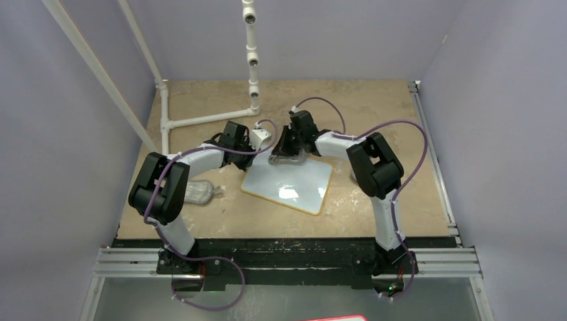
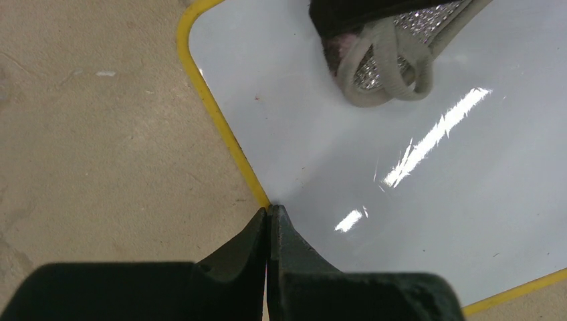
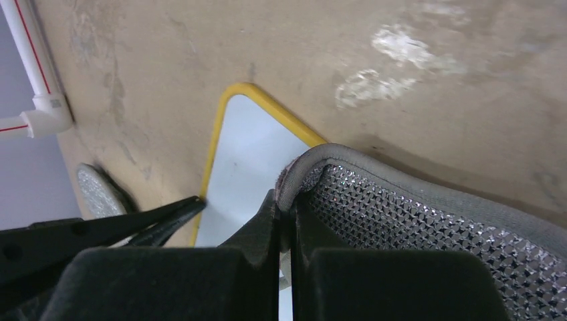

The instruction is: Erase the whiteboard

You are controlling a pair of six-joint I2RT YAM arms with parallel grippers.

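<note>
The whiteboard lies flat on the table, white with a yellow rim and almost free of marks. My left gripper is shut with nothing in it, its tips down on the yellow rim at the board's left edge. My right gripper is shut on the edge of a grey mesh cloth pad, which rests on the board's far part. In the left wrist view the pad lies on the white surface. The left fingers show in the right wrist view beside the board.
A second grey pad lies on the table left of the board, also visible in the right wrist view. A white PVC pipe frame stands at the back left. Metal rails run along the table's right edge.
</note>
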